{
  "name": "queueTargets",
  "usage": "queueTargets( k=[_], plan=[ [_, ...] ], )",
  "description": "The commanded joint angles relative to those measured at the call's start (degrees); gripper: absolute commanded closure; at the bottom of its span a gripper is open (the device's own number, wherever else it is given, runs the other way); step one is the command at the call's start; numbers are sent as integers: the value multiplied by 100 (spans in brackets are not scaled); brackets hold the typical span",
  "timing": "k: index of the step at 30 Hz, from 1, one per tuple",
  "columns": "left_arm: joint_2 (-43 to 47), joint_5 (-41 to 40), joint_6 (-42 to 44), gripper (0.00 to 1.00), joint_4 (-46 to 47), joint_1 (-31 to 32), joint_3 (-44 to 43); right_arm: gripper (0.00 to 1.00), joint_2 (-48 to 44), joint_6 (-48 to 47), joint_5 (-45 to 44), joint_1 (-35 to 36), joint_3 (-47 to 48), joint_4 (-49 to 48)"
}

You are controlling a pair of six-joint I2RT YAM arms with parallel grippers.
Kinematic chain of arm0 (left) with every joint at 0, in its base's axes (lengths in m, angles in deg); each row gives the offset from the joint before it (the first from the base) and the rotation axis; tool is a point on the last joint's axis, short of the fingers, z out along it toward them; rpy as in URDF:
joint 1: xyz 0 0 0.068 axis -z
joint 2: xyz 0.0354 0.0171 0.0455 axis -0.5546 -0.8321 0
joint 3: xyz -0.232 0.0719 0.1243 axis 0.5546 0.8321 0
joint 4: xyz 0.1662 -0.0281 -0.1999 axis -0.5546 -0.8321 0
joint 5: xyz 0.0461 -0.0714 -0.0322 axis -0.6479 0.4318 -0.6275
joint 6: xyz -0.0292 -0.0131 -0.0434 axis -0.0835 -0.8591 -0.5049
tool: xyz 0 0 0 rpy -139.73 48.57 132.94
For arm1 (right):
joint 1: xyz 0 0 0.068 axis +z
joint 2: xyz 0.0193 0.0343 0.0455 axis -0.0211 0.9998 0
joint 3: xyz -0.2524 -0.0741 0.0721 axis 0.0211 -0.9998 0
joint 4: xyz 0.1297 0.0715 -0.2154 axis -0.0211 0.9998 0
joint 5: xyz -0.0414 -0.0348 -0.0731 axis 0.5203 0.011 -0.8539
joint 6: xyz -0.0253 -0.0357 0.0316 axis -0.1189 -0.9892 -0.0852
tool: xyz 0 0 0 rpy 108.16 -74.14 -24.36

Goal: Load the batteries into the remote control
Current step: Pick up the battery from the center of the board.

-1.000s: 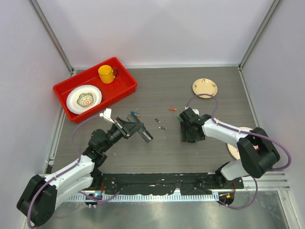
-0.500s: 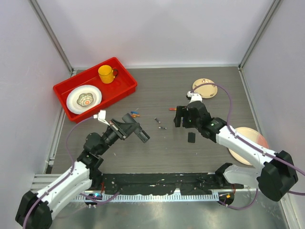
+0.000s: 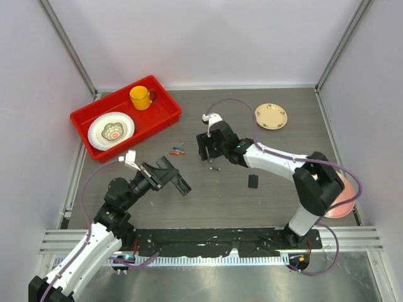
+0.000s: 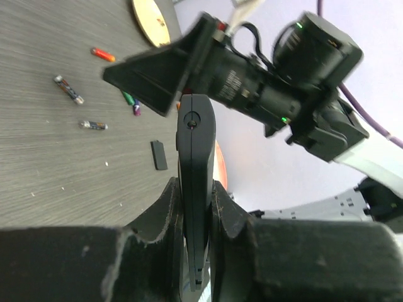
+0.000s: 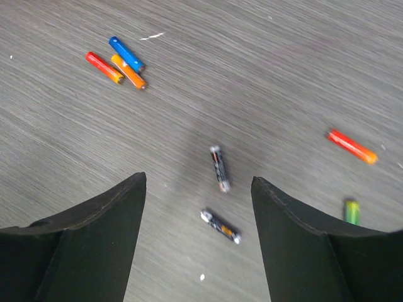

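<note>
The remote control (image 4: 194,157) stands edge-on, pinched between the fingers of the left tool (image 4: 195,192) and held off the counter (image 3: 264,207) at its near left. The batteries lie loose mid-counter. Two dark batteries (image 5: 219,168) sit directly below the right tool (image 5: 198,182), whose fingers are spread wide and empty. A blue, orange and red cluster (image 5: 123,63) lies left of them, a red one and a green one right. A small black piece (image 3: 253,181) rests beside the right arm. A red tray (image 3: 165,100) holding a yellow mug (image 3: 141,97) sits far left.
</note>
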Motion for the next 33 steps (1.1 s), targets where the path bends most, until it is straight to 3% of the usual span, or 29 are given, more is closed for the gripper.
queueTargets(
  k=[1,4,8,19,33],
  plan=[
    [109,638,1,100,573,-46,-198,29,487,-599,451,35,597,-877],
    [223,981,-17,100,917,-46,-198,32,874,-766,996,70,677,-1403],
    [364,1043,27,100,628,-46,-347,39,1322,-1012,1392,140,757,-2002],
    [707,938,63,100,390,-55,-347,40,2157,-1302,1630,202,1380,-1889],
    [619,964,45,100,504,-46,-312,49,2711,-1347,1542,219,1715,-1986]
  ],
)
